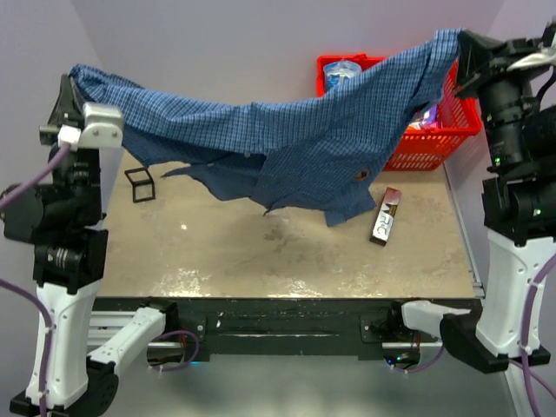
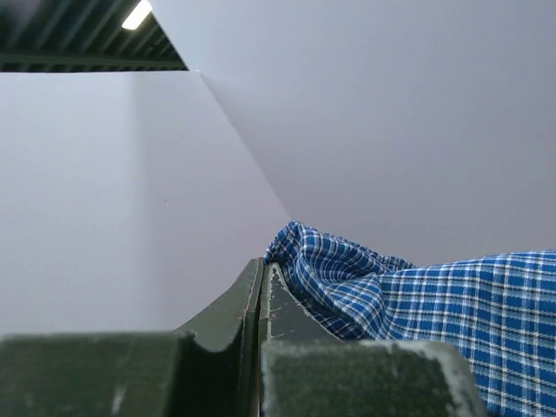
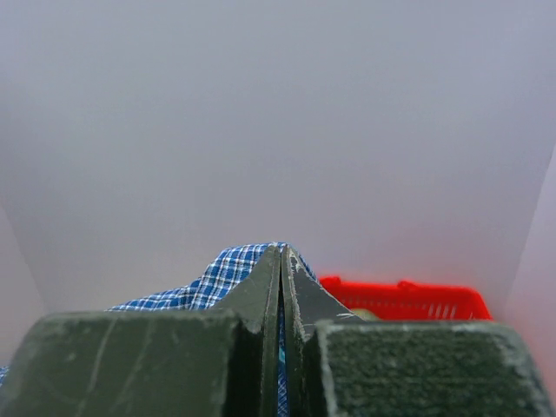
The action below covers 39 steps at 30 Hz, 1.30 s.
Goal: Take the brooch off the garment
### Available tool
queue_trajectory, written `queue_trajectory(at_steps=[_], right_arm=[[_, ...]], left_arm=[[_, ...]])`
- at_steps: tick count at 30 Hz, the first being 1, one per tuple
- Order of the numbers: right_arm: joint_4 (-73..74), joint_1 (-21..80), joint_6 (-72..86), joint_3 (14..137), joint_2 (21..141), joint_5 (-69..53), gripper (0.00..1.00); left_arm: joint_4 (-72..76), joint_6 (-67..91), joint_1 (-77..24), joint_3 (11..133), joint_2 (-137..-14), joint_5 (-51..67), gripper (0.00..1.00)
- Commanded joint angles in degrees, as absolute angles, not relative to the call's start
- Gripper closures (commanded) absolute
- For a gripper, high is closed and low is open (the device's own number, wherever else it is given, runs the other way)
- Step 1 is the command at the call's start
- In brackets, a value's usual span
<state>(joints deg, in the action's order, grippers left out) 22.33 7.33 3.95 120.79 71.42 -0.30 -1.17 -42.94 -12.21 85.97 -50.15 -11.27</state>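
Observation:
The blue checked shirt (image 1: pixel 287 139) hangs stretched in the air between my two grippers, its lower part drooping above the table. The tiny orange-brown brooch (image 1: pixel 360 175) sits on the drooping right part of the shirt. My left gripper (image 1: pixel 76 80) is shut on the shirt's left end, high at the left; its wrist view shows the shut gripper (image 2: pixel 262 265) with cloth (image 2: pixel 417 295) beside it. My right gripper (image 1: pixel 460 42) is shut on the shirt's right end, high at the right; its wrist view shows cloth (image 3: pixel 217 274) pinched in the gripper (image 3: pixel 281 252).
A red basket (image 1: pixel 430 130) with items stands at the back right, partly under the shirt; it also shows in the right wrist view (image 3: pixel 408 300). A small dark packet (image 1: pixel 385 216) lies right of centre on the table. A small black frame (image 1: pixel 140 184) stands at the left.

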Motion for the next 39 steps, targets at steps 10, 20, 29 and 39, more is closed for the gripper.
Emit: queue_trajectory(at_steps=[10,20,29,39], right_arm=[[31.11,7.03,4.40,85.27,62.83,-2.81,1.00],[25.79,7.03,8.96,80.07,80.23,0.09,1.00],[15.47,7.03,7.29,87.27,79.90,0.09,1.00],[19.51,7.03,8.09,102.11,75.06,-7.20,1.00]], left_arm=[[-12.13,-39.12,-12.83,56.35,-42.53,-17.05,1.00],[6.58,-30.16,-9.32,52.88,-70.43,-12.83,1.00],[10.46,-29.44,-4.75,68.19,-77.17,-10.02,1.00],[11.60,-33.30,-4.66,73.04,-64.96,-20.47,1.00]])
